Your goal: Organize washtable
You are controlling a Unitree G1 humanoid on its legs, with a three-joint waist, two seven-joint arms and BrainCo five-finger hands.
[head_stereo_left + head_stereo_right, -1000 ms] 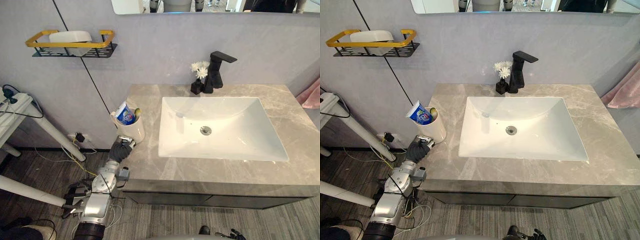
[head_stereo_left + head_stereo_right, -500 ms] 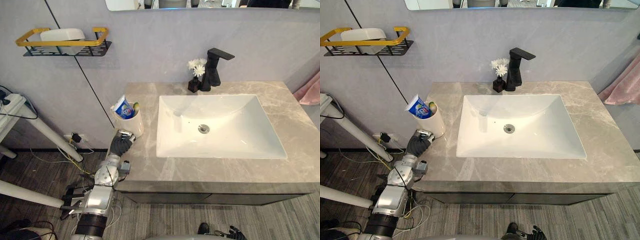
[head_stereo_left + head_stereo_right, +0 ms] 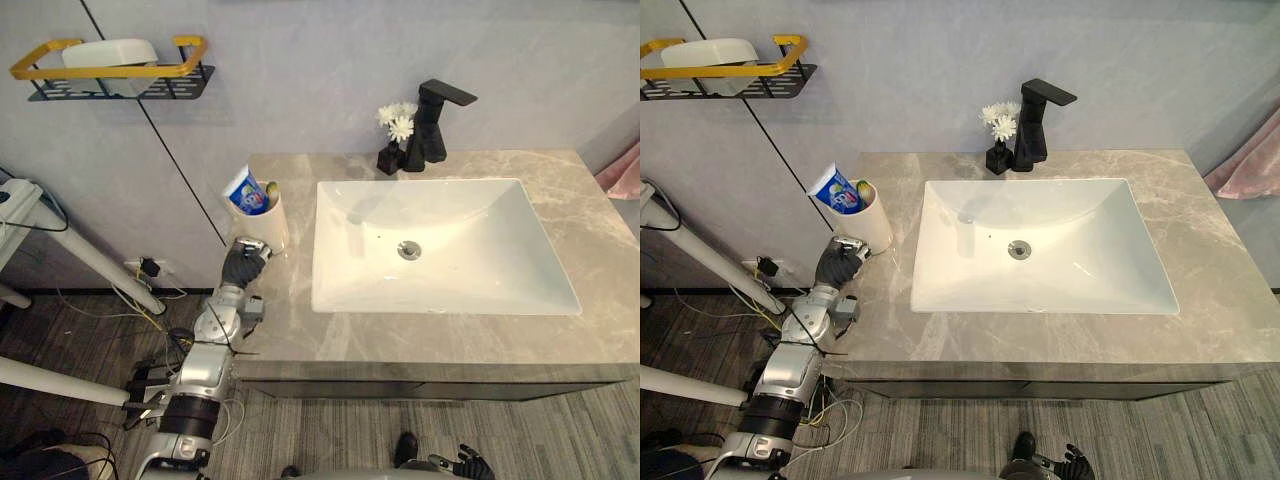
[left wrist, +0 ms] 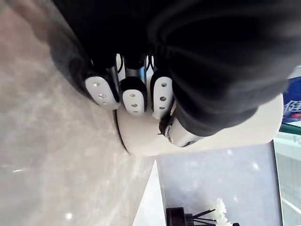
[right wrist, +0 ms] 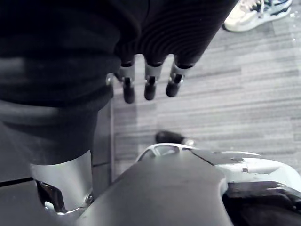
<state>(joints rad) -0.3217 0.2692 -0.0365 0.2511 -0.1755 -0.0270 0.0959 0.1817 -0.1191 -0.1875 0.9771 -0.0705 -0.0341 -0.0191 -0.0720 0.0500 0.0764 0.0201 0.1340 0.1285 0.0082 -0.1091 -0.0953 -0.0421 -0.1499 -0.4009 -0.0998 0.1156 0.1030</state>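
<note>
left hand (image 3: 243, 264) curled up, gripping nothing, touching cup (image 3: 270, 225) left of sink (image 3: 545, 290) | toothpaste (image 3: 243, 192) in cup | right hand (image 5: 149, 87) loose, empty

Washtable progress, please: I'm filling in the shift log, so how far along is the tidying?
Done, apparently: the toothpaste tube stands in the white cup. In hand: nothing; the left hand only touches that cup at the counter's left edge. Left: probably setting the cup in its final spot, which I cannot tell from here. The right hand hangs relaxed, idle.
</note>
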